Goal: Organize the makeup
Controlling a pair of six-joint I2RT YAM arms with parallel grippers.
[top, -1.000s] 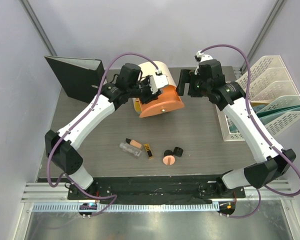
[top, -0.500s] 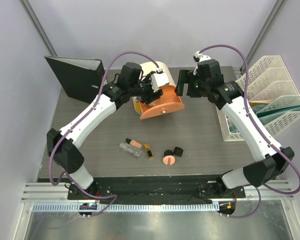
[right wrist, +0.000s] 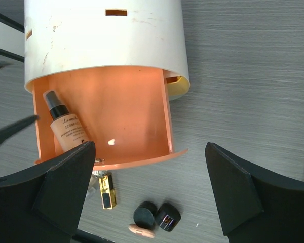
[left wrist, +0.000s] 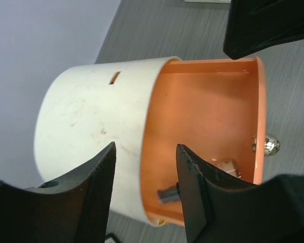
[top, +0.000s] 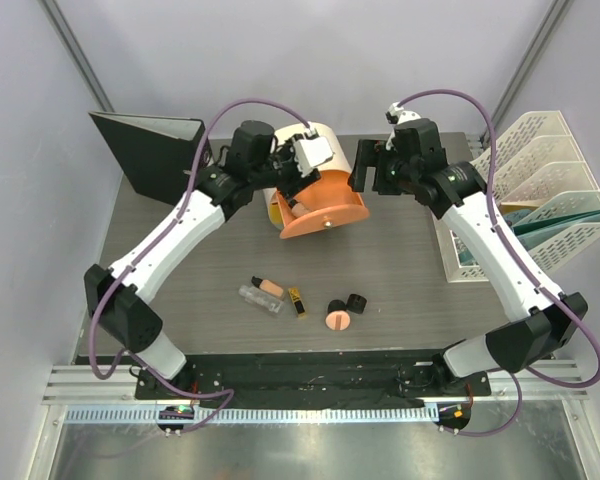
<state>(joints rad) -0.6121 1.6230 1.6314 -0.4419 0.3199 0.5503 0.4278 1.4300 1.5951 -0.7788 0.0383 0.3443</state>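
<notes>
The left pincer (left wrist: 145,152) and right pincer (right wrist: 147,152) gape open by the box (right wrist: 101,40) at 12 o'clock; a bump could roll it, spilling the bottle (right wrist: 66,129) from its drawer (right wrist: 116,111). Other makeup (top: 298,300) lies at 6 o'clock.

You have both grippers at the far end of the worktop (top: 420,270): the left gripper (top: 292,188) over the cream-and-orange box (top: 330,212), the right gripper (top: 364,167) just beside its right side. Nearer you lie a peach bottle (top: 269,288), clear tube (top: 260,299), lipstick (top: 297,302), pink compact (top: 338,320) and two black jars (top: 357,301), loosely clustered.
</notes>
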